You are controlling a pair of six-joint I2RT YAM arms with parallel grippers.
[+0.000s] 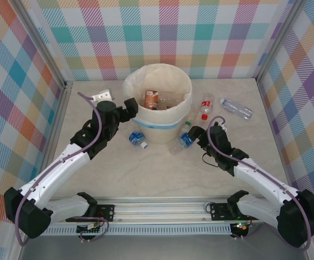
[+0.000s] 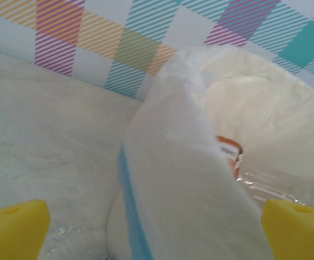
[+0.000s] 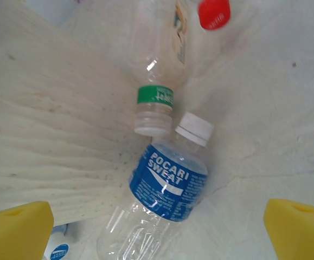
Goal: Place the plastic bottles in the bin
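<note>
The cream-white bin (image 1: 165, 129) with a pale liner and light blue band stands mid-table. Inside lies an orange-labelled bottle (image 1: 151, 99), which the left wrist view also shows (image 2: 228, 152). My left gripper (image 1: 130, 106) is open at the bin's left rim (image 2: 189, 189), its yellow pads (image 2: 13, 227) wide apart and empty. My right gripper (image 1: 196, 134) hangs open over a blue-labelled white-capped bottle (image 3: 167, 187) lying by the bin's front right. A green-ringed bottle (image 3: 155, 65) lies just beyond it, and a red cap (image 3: 214, 13) farther on.
More bottles lie on the table: a blue-labelled one (image 1: 137, 139) at the bin's front left, a red-labelled one (image 1: 206, 104) and a clear one (image 1: 236, 108) at the right. Checked walls enclose three sides.
</note>
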